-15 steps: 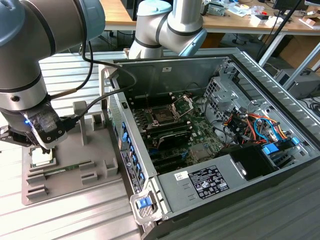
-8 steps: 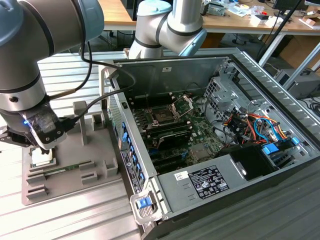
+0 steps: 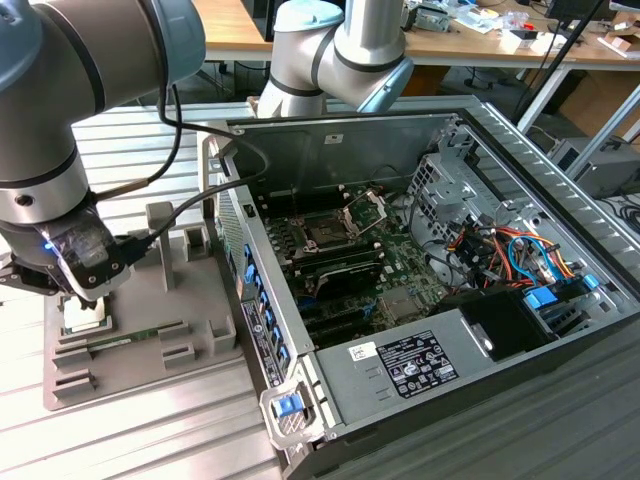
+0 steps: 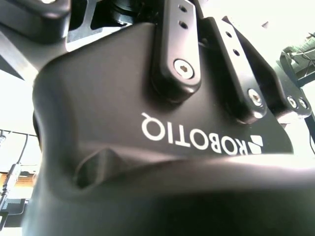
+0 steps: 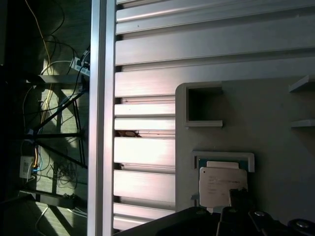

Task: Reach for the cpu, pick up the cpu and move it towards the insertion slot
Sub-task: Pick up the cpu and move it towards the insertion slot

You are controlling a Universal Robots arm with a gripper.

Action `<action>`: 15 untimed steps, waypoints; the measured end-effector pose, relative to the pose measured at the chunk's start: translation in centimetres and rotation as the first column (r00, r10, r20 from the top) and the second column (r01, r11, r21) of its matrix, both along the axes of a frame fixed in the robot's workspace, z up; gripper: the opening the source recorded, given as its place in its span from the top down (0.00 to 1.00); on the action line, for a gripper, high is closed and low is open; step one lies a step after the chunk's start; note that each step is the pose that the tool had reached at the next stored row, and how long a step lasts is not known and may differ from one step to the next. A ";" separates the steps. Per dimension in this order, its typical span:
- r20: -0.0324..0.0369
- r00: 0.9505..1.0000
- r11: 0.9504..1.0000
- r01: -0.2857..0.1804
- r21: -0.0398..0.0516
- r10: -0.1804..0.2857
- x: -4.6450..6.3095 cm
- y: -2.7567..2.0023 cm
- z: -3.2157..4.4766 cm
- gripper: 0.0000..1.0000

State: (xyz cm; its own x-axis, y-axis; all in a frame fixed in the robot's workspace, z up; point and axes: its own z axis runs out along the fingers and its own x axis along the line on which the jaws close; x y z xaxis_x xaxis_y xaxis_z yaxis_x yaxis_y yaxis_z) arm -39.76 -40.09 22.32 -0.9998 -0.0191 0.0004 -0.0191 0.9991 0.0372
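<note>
Just beneath tool (image 3: 85, 296): cpu (image 5: 221, 184) flat, face-up

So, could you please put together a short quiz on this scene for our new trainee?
1. True or false: the chip already sits in the socket inside the computer case.
2. Multiple choice: in the exterior view, the gripper hangs right above
A. the socket
B. the grey holder
C. the bundle of orange cables
3. Short answer: in the exterior view, on which side of the grey holder does the computer case stand?

Key
1. False: the chip lies in a recess of the grey holder, outside the case.
2. B
3. On the exterior view's right.
</note>
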 end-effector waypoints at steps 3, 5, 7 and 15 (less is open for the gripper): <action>0.000 1.000 1.000 0.000 0.000 0.000 0.0 0.00 -0.05 0.89; 0.000 1.000 1.000 0.000 0.000 0.000 0.0 0.00 -0.11 0.89; 0.000 1.000 1.000 0.000 0.000 0.000 0.0 0.00 -0.15 0.89; 0.000 1.000 1.000 0.000 0.000 0.000 0.0 0.00 -0.33 0.89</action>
State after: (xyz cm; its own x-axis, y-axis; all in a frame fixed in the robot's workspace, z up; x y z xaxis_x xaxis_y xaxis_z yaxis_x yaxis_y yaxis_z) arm -39.78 -40.09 21.99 -0.9998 -0.0191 0.0005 -0.0191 0.9991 0.0372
